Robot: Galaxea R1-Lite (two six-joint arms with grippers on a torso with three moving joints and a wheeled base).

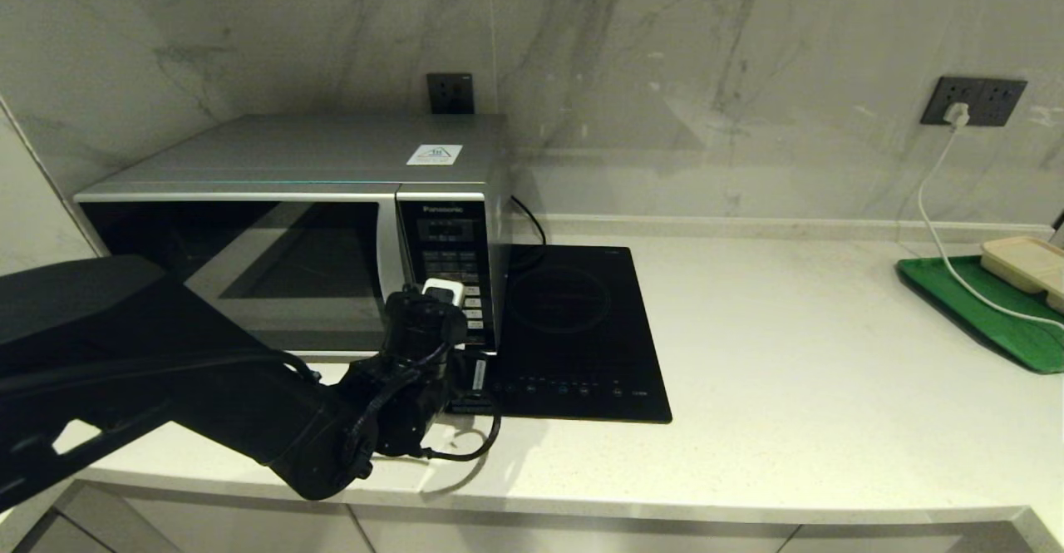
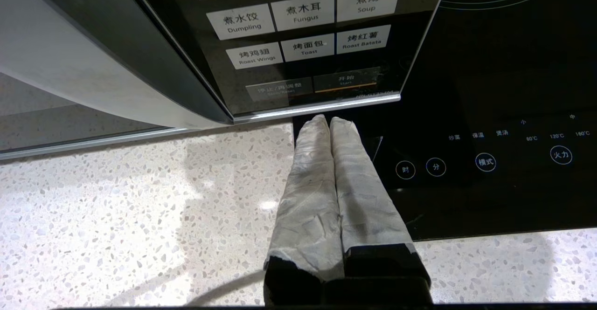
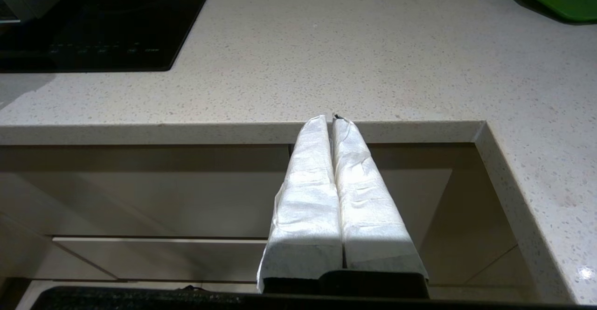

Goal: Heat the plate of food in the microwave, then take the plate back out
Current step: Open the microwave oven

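Observation:
The silver microwave [image 1: 291, 162] stands at the back left of the counter with its dark glass door [image 1: 249, 262] closed. The plate of food is hidden. My left gripper [image 2: 330, 121] is shut with nothing between its taped fingers. Its tips sit just below the bottom edge of the black keypad panel [image 2: 298, 30], under the Start button [image 2: 345, 80] and not touching it. In the head view the left arm [image 1: 399, 387] reaches to the keypad's lower corner. My right gripper [image 3: 332, 118] is shut and empty, parked low in front of the counter's front edge.
A flat black induction hob [image 1: 582, 328] lies right beside the microwave. At the far right a green tray [image 1: 981, 303] carries a beige rectangular tray [image 1: 1027, 262], and a white cable [image 1: 939, 229] runs across it from a wall socket. The pale counter [image 1: 790, 353] stretches between them.

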